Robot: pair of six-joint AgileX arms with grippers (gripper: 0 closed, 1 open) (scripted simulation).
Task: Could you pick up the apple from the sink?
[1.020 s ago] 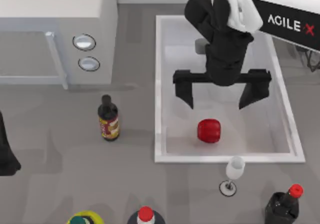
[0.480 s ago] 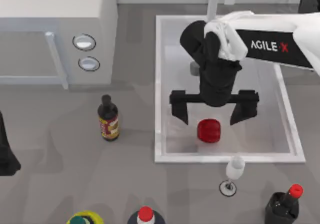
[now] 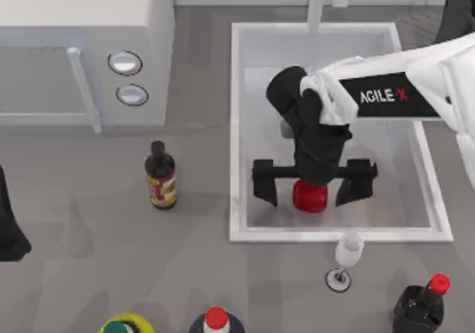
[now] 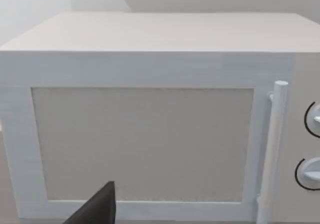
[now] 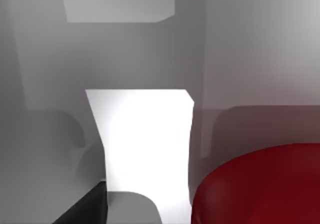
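Top view puts your right gripper spread wide astride the apple in the sink, left arm parked; right wrist view shows apple off-centre, so closing could nudge it away.

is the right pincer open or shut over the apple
Open: the right pincer has its fingers spread either side of the apple in the sink.

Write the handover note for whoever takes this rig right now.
Right gripper: open, lowered into the large white rectangular sink, fingers either side of the small glossy red apple, not closed on it.
Left gripper: parked at the table's left edge, facing the white microwave.
Done: approach and straddle.
Left: close on the apple, lift it clear of the sink.
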